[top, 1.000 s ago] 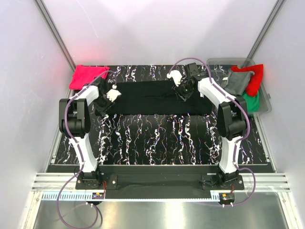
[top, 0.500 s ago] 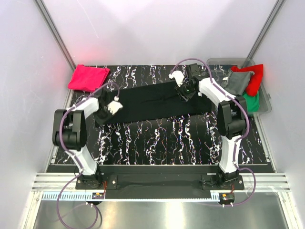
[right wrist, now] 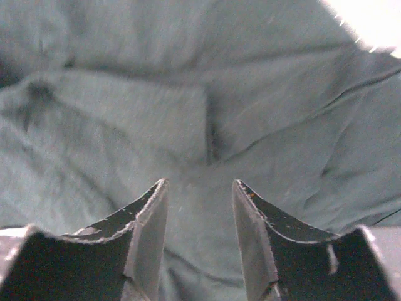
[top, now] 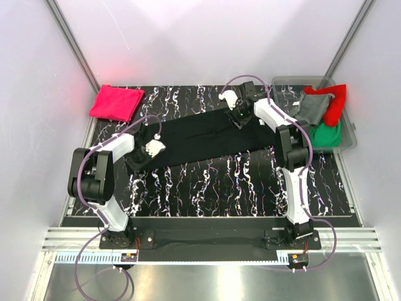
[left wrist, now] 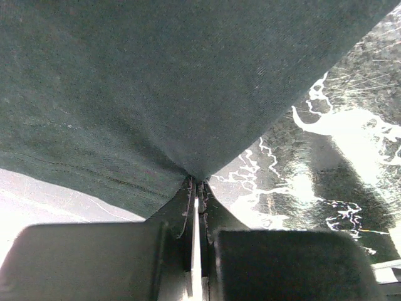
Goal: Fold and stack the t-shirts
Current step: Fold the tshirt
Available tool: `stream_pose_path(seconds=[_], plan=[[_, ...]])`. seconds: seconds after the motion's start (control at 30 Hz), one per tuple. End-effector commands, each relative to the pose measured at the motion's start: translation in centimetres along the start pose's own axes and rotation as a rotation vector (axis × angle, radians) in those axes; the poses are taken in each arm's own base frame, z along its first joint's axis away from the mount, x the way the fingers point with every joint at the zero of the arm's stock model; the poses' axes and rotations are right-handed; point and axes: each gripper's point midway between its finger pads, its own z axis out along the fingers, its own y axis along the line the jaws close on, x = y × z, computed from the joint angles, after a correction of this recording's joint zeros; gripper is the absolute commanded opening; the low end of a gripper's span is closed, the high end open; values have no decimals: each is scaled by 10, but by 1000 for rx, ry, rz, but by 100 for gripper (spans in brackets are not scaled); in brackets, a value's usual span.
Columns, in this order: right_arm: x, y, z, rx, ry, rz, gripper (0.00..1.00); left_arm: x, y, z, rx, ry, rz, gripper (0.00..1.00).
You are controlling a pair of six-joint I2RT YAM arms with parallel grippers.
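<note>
Just plain black t-shirt [top: 200, 135], pinched by left fingers [left wrist: 282, 263]; right fingers [right wrist: 147, 232] parted.

The table [top: 207, 188] has a black top with white marble veining. A black t-shirt [top: 200, 135] lies across its far half as a long band, slanting from the near left to the far right. A folded pink-red t-shirt [top: 116, 102] lies at the far-left corner, and a clear bin [top: 288, 80] stands at the far-right corner.

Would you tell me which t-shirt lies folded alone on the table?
The pink-red t-shirt at the far-left corner; the black t-shirt lies stretched out, and the red, grey and green ones sit in the bin.
</note>
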Motion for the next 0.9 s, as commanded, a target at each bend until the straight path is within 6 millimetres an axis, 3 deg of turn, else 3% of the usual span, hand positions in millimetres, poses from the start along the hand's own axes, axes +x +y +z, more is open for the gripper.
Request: stream_pose_path(seconds=[0.0, 0.03, 0.3, 0.6, 0.87], plan=[[-40, -17, -10, 27, -115, -1, 53, 8, -28, 18, 112, 36, -30, 0], [-50, -21, -13, 32, -142, -3, 54, 8, -29, 19, 115, 39, -30, 0], [-69, -30, 1, 9, -198, 26, 60, 9, -28, 22, 116, 52, -22, 0], [-61, -12, 17, -123, -177, 69, 61, 6, -25, 22, 109, 53, -23, 0], [-56, -4, 17, -193, -179, 88, 61, 6, -24, 24, 107, 61, -23, 0]])
